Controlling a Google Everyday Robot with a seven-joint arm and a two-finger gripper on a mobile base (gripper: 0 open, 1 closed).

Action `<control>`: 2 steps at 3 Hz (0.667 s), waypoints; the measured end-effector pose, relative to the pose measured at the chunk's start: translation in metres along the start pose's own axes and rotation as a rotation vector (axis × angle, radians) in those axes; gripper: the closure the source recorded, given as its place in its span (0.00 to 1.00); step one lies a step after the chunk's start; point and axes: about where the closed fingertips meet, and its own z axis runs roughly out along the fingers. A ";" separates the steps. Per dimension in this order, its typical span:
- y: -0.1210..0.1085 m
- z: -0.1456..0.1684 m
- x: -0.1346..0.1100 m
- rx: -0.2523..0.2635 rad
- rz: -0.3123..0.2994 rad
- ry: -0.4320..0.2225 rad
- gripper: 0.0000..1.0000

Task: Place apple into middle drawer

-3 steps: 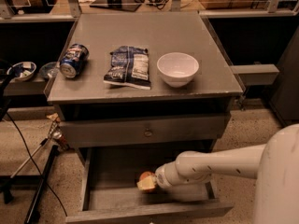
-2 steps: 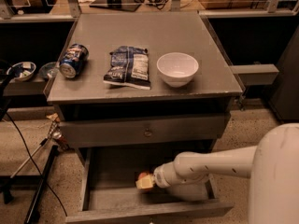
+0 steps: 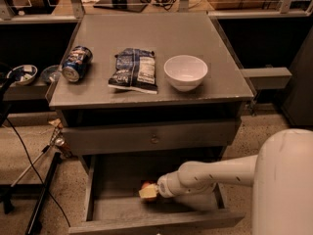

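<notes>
One apple point(image 3: 145, 184) touches the gripper point(image 3: 148, 194) at its eleven o'clock, inside the middle drawer point(image 3: 161, 223). The gripper holds it.

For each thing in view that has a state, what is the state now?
middle drawer: pulled open.
apple: inside middle drawer, at the gripper.
gripper: low inside middle drawer, at the apple.
knob drawer: shut.
white bowl: upright, empty.
soda can: on its side.
snack bag: lying flat.

cabinet top point(image 3: 146, 35): can point(image 3: 77, 63), snack bag point(image 3: 134, 70), bowl point(image 3: 185, 72) | middle drawer point(image 3: 115, 180): hand point(image 3: 150, 193) at apple point(image 3: 145, 184)
</notes>
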 end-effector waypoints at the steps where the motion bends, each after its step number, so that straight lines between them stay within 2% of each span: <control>1: 0.000 0.000 0.000 0.000 0.000 0.000 0.81; 2: 0.000 0.000 0.000 0.000 0.000 0.000 0.58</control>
